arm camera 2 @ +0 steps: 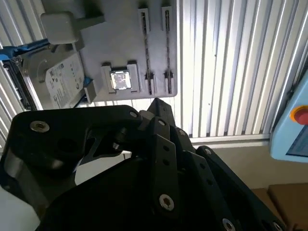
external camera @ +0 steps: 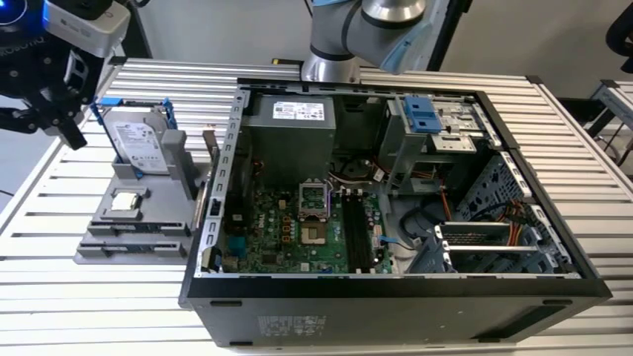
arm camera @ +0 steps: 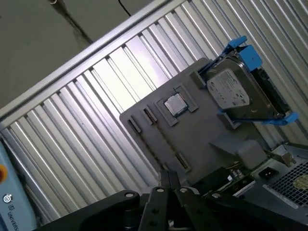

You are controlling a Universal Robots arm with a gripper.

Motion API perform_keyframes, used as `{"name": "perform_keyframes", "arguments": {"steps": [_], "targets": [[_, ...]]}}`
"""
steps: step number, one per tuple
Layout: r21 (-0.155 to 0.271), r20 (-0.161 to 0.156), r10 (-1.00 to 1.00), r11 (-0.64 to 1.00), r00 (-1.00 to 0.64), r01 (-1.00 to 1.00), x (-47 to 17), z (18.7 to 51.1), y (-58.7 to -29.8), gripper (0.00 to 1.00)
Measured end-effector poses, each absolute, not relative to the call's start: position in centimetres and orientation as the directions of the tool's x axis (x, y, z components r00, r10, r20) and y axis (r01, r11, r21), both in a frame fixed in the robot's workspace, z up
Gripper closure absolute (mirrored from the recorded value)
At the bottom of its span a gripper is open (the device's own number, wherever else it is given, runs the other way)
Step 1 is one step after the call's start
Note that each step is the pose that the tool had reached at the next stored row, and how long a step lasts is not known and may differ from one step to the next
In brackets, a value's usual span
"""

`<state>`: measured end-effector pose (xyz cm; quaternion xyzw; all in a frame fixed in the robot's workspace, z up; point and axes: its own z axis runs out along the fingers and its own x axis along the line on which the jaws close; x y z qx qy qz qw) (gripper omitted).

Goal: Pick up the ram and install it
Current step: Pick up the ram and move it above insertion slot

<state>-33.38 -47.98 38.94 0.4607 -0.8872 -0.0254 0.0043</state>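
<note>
A grey fixture (external camera: 158, 196) lies on the slatted table, at the exterior view's left of the open computer case (external camera: 396, 185). Its two narrow slots (arm camera 2: 154, 48) sit at the end away from the hard drive. A thin dark strip (arm camera: 166, 143) stands on edge in each slot; they look like the ram, though I cannot tell for sure. My gripper (external camera: 55, 111) hangs high above the table beside the fixture's hard-drive end, holding nothing that I can see. Its black linkage (arm camera 2: 159, 183) fills the foreground in both wrist views (arm camera: 163, 202). The black motherboard slots (external camera: 354, 230) lie inside the case.
A silver hard drive (external camera: 138, 141) in a blue frame stands upright on the fixture, with a small square silver chip (external camera: 124, 202) in front of it. The arm's base (external camera: 342, 44) rises behind the case. A light-blue box with a red button (arm camera 2: 293, 125) sits off the table's edge.
</note>
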Motion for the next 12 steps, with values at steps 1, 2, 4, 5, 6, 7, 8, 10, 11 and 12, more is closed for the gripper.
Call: {"name": "perform_keyframes", "arguments": {"steps": [1,2,4,5,6,7,8,10,11,12], "targets": [[0.049,-0.016,-0.825,0.564,-0.565,-0.825,-33.38,38.94,-47.98,1.00],[0.048,-0.016,-0.832,0.553,-0.554,-0.832,-33.38,38.94,-47.98,1.00],[0.048,-0.017,-0.845,0.533,-0.534,-0.845,-33.38,38.94,-47.98,1.00],[0.048,-0.017,-0.852,0.522,-0.523,-0.852,-33.39,38.95,-47.98,1.00],[0.047,-0.017,-0.859,0.511,-0.512,-0.858,-33.39,38.94,-47.98,1.00],[0.047,-0.017,-0.865,0.500,-0.502,-0.865,-33.39,38.94,-47.98,1.00],[0.046,-0.018,-0.871,0.490,-0.491,-0.871,-33.39,38.95,-47.98,1.00],[0.045,-0.018,-0.885,0.464,-0.465,-0.885,-33.38,38.94,-47.97,1.00],[0.045,-0.018,-0.893,0.448,-0.449,-0.893,-33.39,38.94,-47.97,1.00],[0.045,-0.018,-0.901,0.433,-0.434,-0.900,-33.39,38.95,-47.97,1.00]]}}
